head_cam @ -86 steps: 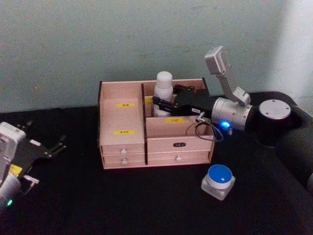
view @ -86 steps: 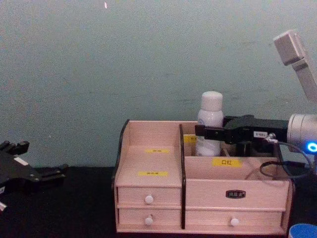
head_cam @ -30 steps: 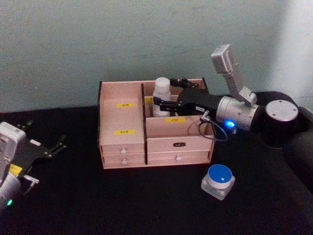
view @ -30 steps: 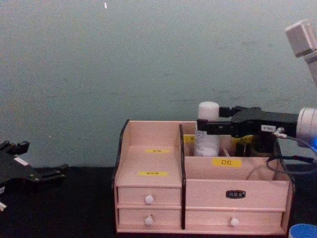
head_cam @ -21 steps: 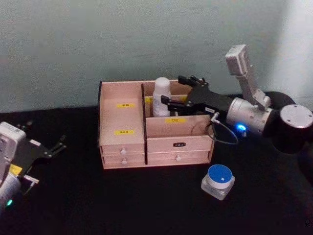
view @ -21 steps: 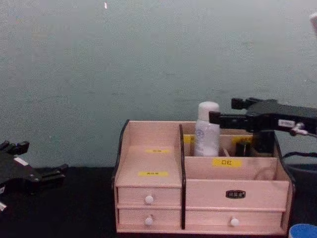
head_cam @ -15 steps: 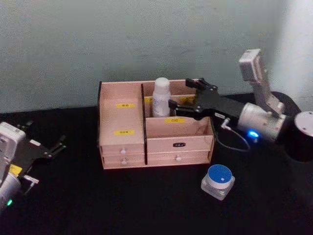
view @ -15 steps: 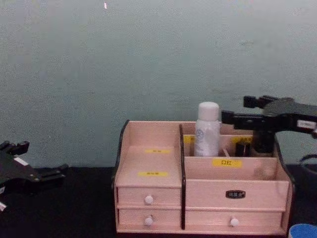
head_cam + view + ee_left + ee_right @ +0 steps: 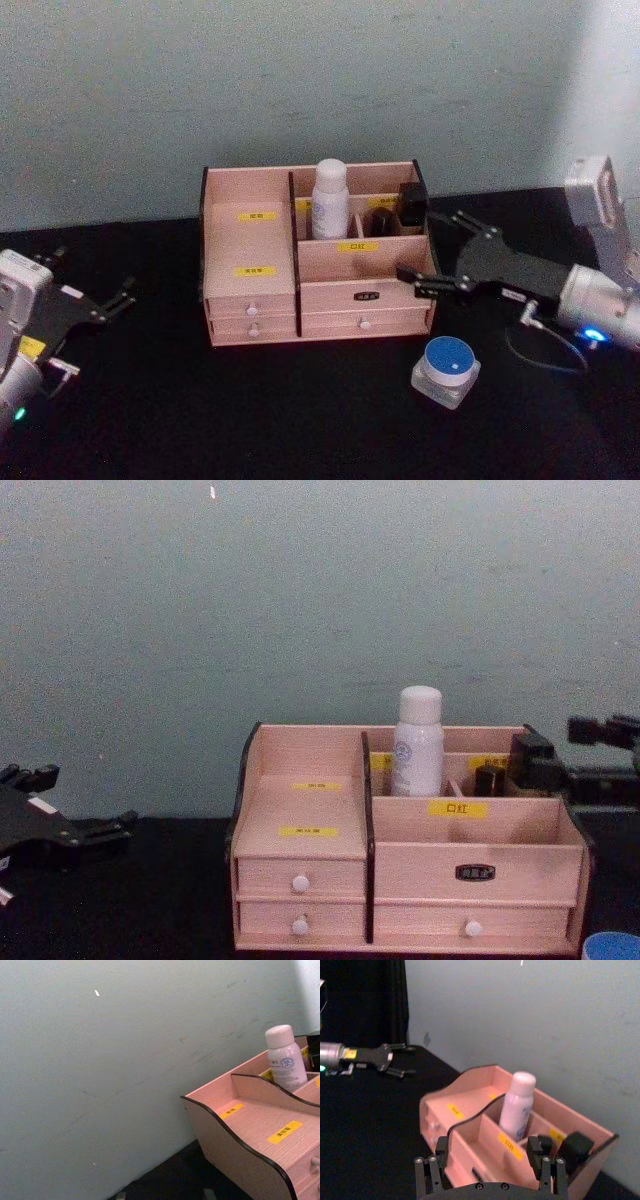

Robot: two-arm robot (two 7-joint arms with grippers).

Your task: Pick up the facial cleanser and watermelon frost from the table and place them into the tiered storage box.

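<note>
- Where the black tabletop runs out on the far left, you find the left pincer. Its fingers are spread wide with nothing between them, and it is well apart from everything else.
- Next comes the tiered storage box, standing toward the back of the tabletop with its drawers facing the robot.
- Just right of the box's dark centre divider, the facial cleanser stands upright in a rear compartment. It is a white bottle whose cap rises above the rim.
- Further right in that back row you can see a small dark object near the box's right end wall; I cannot tell what it is.
- The right pincer hangs at the box's right end, fingers wide apart and gripping nothing.
- Nearer the robot, the watermelon frost, a clear jar with a blue lid, sits on the tabletop in front of the box's right corner, apart from the box.
</note>
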